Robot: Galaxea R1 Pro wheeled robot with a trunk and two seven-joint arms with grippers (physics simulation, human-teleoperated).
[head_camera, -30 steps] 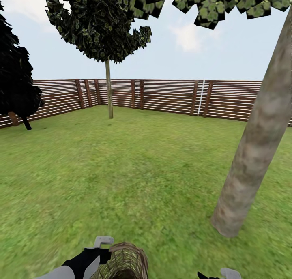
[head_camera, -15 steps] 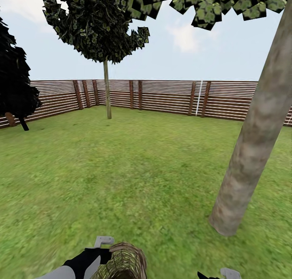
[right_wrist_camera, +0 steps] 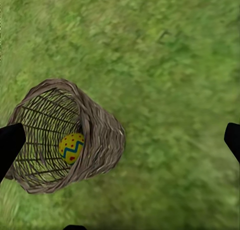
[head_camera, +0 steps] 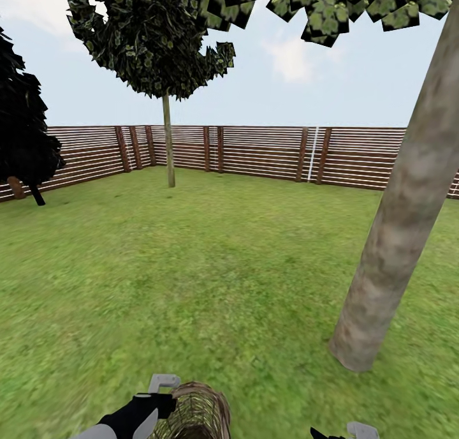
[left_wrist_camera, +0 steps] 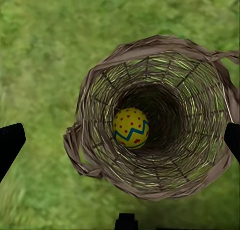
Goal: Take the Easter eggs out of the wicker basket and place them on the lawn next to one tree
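The wicker basket [head_camera: 196, 408] stands on the lawn [head_camera: 210, 267] at the bottom edge of the head view, a short way left of the thick pale trunk of the tree [head_camera: 395, 235]. Looking down into the basket [left_wrist_camera: 155, 115], I see one yellow Easter egg [left_wrist_camera: 131, 128] with red dots and a blue-green zigzag on its bottom. My left gripper [left_wrist_camera: 120, 140] hangs open above the basket's mouth, its dark fingertips [left_wrist_camera: 10, 145] wide apart. My right gripper [right_wrist_camera: 121, 140] is open over grass beside the basket [right_wrist_camera: 100, 135], with the egg [right_wrist_camera: 71, 147] showing through the mouth.
A brown slatted fence [head_camera: 255, 148] closes the garden at the back. A thin-trunked tree [head_camera: 169, 139] stands far ahead on the left, and a dark bushy tree [head_camera: 22, 133] at the far left. Open grass lies between me and the fence.
The head view has turned slightly, so the trunk and fence sit a little further left. My left arm has dropped a touch beside the basket. The basket has not moved.
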